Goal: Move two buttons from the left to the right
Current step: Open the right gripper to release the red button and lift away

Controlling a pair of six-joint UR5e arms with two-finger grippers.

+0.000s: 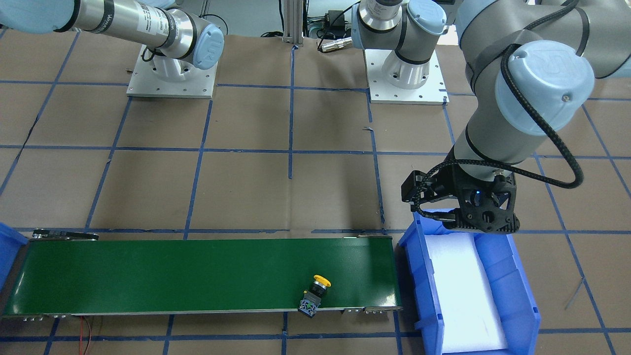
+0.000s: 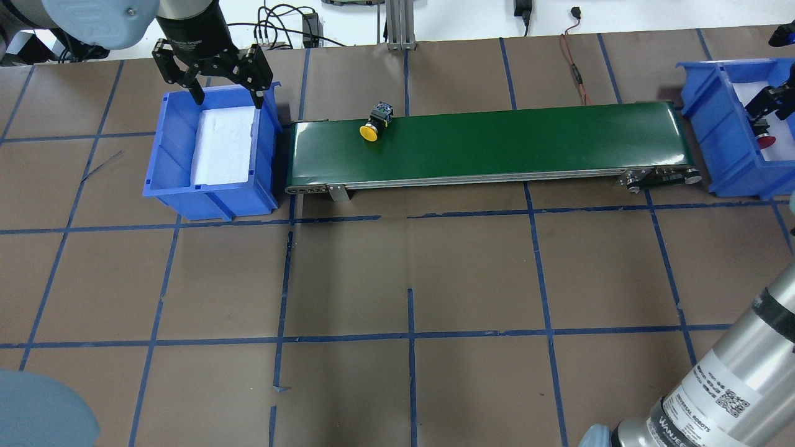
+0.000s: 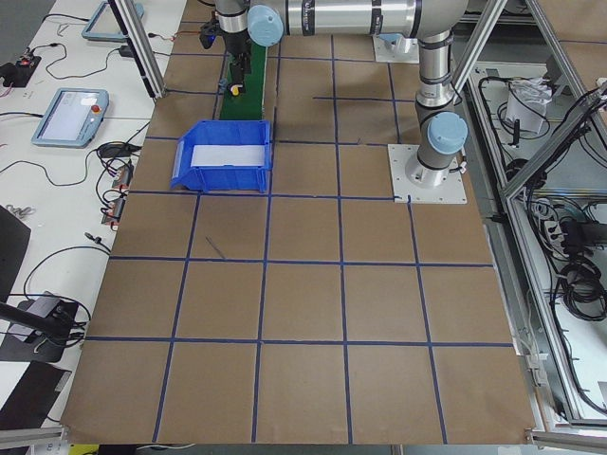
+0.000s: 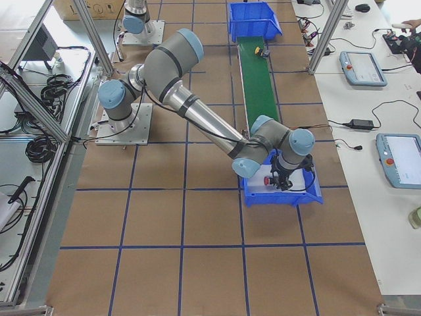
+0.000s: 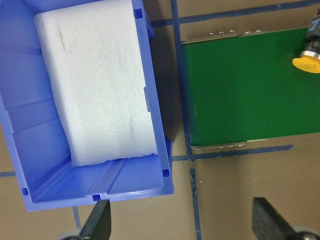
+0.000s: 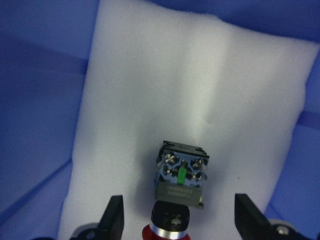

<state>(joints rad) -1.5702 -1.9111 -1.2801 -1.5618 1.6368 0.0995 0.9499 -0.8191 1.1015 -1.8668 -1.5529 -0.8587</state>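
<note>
We see the L gripper [image 2: 227, 100] spread open over the L blue bin [image 2: 166, 149], white foam [image 2: 223, 146] inside. Yellow btn [image 2: 374, 122] lies on its side on the green belt [image 2: 528, 143], near that bin. R gripper [image 6: 181, 216] hangs open astride the red btn [image 6: 181, 176], fingers apart from it; btn lies on the foam pad [image 6: 200, 75] in the R bin [image 2: 708, 118]

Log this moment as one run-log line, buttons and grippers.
yellow button on conveyor belt, near left bin | red button on foam in right bin | left gripper open over left bin | right gripper open around red button
</note>
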